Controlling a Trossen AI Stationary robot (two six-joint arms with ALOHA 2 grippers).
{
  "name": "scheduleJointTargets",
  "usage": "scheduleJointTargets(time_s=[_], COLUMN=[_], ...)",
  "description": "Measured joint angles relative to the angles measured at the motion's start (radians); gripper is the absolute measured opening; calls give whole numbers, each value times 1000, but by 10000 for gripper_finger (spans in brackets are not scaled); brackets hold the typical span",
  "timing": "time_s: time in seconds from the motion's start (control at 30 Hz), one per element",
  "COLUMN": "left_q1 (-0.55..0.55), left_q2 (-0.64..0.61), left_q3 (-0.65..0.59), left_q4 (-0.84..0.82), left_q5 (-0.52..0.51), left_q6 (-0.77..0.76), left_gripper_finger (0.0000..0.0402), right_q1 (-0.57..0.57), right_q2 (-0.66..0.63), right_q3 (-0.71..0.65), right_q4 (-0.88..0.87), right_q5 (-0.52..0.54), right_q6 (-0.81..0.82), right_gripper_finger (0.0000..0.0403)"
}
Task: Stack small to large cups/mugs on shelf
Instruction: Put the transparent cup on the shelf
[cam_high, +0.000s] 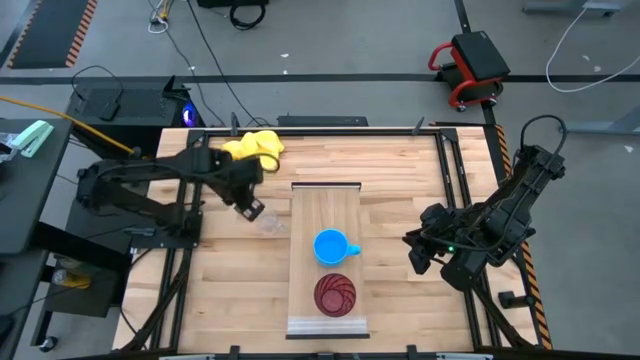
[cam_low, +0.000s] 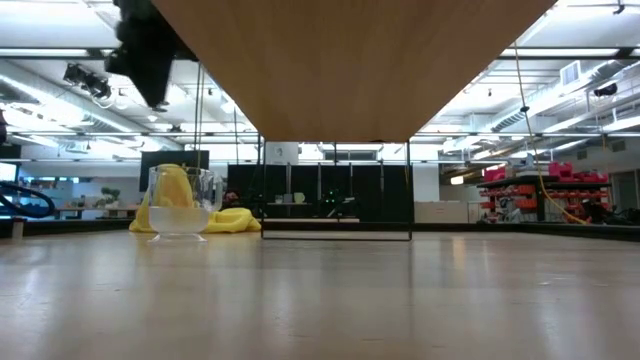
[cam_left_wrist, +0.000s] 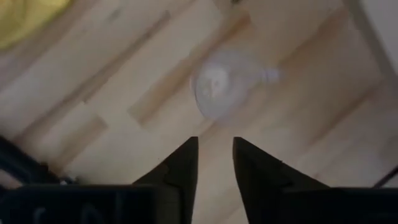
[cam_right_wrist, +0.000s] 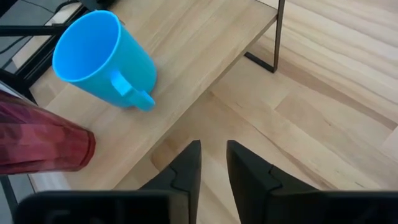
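Now the long pale wooden shelf (cam_high: 326, 215) stands in the middle of the slatted wooden desk (cam_high: 400, 180), and two of the three vessels are on it: the bright blue plastic mug with a handle (cam_high: 332, 246) sits about midway along the board, and the dark red tumbler (cam_high: 335, 294) stands just beside it toward the shelf's near end, the two close but apart. The small clear glass cup (cam_high: 268, 224) is not on the shelf; it stands upright on the desk just off the shelf's left edge, level with the board's far half. Directly above and slightly left of that glass cup hovers the left claw (cam_high: 251, 209), its two dark fingers (cam_left_wrist: 182, 167) a narrow gap apart and holding nothing, clear of the glass. A crumpled yellow cloth (cam_high: 254, 146) lies on the desk beyond the shelf's far left corner, behind the left arm. The right claw (cam_right_wrist: 212, 163) waits off the shelf's right side, level with the blue mug and well apart from it, its fingers likewise a narrow gap apart and empty.
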Motion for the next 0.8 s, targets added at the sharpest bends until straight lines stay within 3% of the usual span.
scheduleJointTargets(time_s=[0.37, 0.6, 0.8], left_q1=[51, 59, 72], left_q2=[149, 224, 219], left_q3=[-2, -9, -131], left_q4=[49, 70, 150], left_q5=[-8, -40, 8], left_q6=[125, 160, 128], left_gripper_finger=[155, 146, 130], right_q1=[1, 1, 1], right_q2=[-1, 0, 0], right_q3=[0, 0, 0], right_q4=[2, 18, 25], right_q5=[-7, -7, -8], right_q6=[0, -1, -1], right_gripper_finger=[92, 92, 91])
